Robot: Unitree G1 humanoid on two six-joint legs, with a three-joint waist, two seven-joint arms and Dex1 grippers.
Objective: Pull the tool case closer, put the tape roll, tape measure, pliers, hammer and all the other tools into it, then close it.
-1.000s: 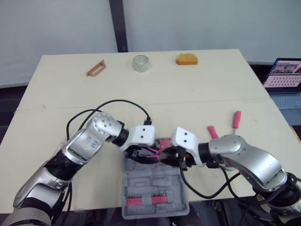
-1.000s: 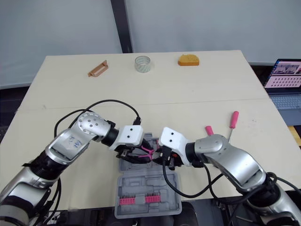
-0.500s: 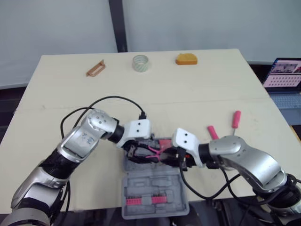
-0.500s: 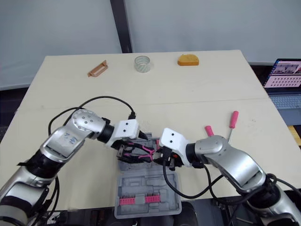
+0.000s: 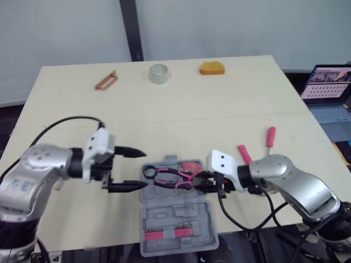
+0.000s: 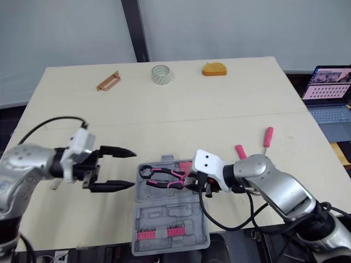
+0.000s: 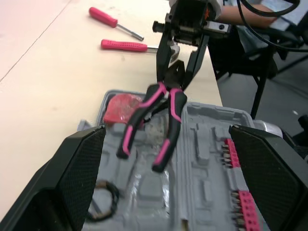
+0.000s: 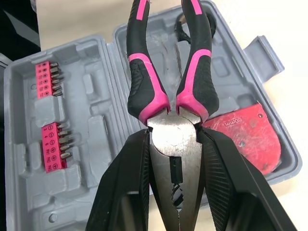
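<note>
The right gripper (image 8: 172, 144) is pinching the pliers (image 8: 197, 86) by their metal head, holding the pink handles over the open grey case (image 5: 175, 211) at the table's (image 5: 219, 109) near edge. The left gripper (image 5: 143, 170) is hovering just left of the case, fingers spread wide, touching nothing. A clear tape roll (image 5: 158, 73) is lying near the far edge.

Head looks down; wrist views closely share the tool case (image 8: 91, 91).

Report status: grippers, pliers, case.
Left gripper open, empty, beside tool case. Right gripper shut on pliers, over the open case. Screwdrivers not yet packed.
</note>
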